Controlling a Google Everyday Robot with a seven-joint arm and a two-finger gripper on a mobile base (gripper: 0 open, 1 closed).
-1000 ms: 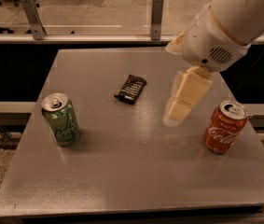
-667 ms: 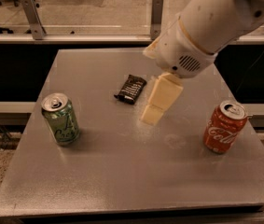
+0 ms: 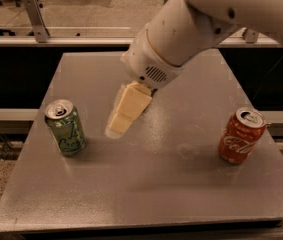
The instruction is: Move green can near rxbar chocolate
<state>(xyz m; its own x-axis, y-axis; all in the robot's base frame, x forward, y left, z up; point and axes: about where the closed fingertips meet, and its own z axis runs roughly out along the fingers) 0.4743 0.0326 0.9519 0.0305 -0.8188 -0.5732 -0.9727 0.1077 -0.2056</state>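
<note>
Grey and faintly scuffed, the table top (image 3: 146, 204) fills most of the frame, and its left, right and near edges all show. Behind its far edge a metal rail (image 3: 56, 41) runs across the upper part of the frame, with bare floor beyond it.

Two drink cans stand upright on the table, and I count one of each kind. The green can (image 3: 65, 128) is at the left of the frame, close to the table's left edge, with its silver top and pull tab facing up. The red Coca-Cola can (image 3: 242, 136) is at the right, close to the right edge, so the two are well apart. Between them lies a wide stretch of bare metal, and the whole near strip of the table is open as well.

One white robot arm (image 3: 191, 34) comes in from the upper right and crosses the far half of the table. Its cream-coloured gripper (image 3: 118, 126) slants down and to the left over the middle of the table. It is just to the right of the green can and is not touching it. From here I cannot tell whether the gripper is clenched or released.
</note>
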